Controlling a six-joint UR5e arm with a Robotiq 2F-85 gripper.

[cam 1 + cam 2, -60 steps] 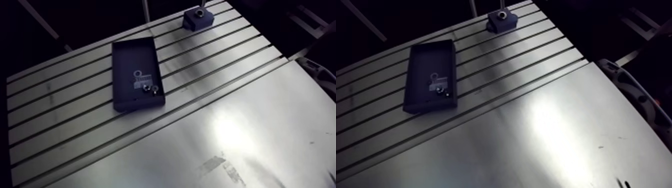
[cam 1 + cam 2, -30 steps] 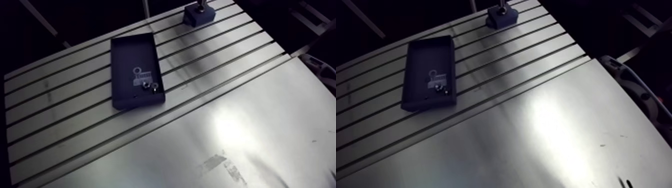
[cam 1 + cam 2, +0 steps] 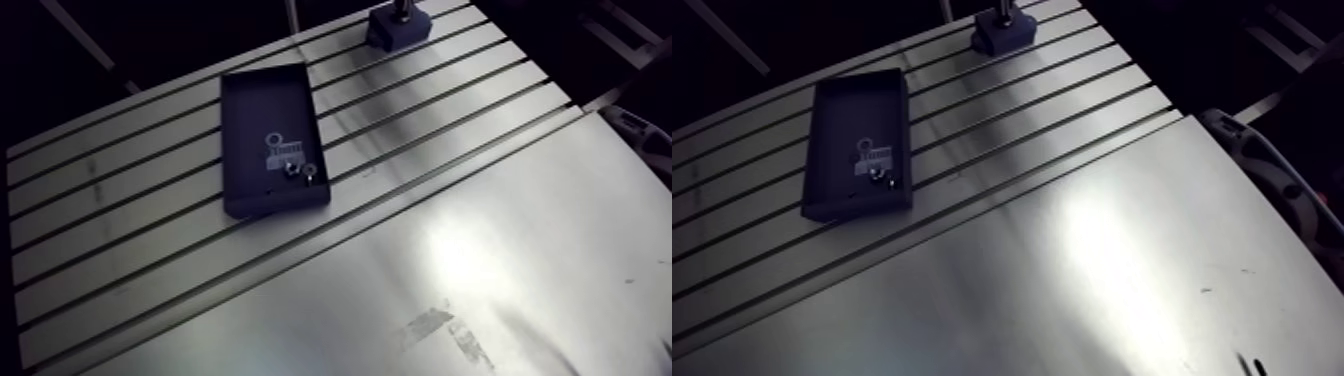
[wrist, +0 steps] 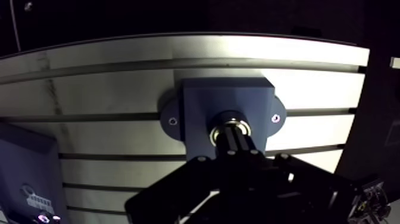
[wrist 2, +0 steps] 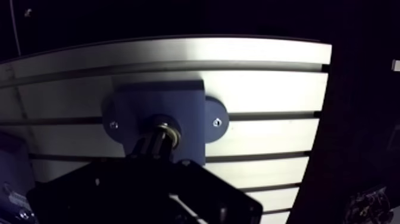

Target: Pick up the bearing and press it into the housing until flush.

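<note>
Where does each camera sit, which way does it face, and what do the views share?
Arm view: on the upper link, high, looking down across the slotted table at the dark tray and far housing; hardly any of the robot shows.
Wrist view: on the wrist, looking down along the claw onto the bearing in the housing.
Shared: housing and tray.

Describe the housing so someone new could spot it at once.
On the slotted aluminium table, look past the dark rectangular tray to the far edge. The housing is the small dark-blue block there, under the gripper. Unlike the flat open tray, it has two screwed side ears and a shiny metal ring in its bore.
</note>
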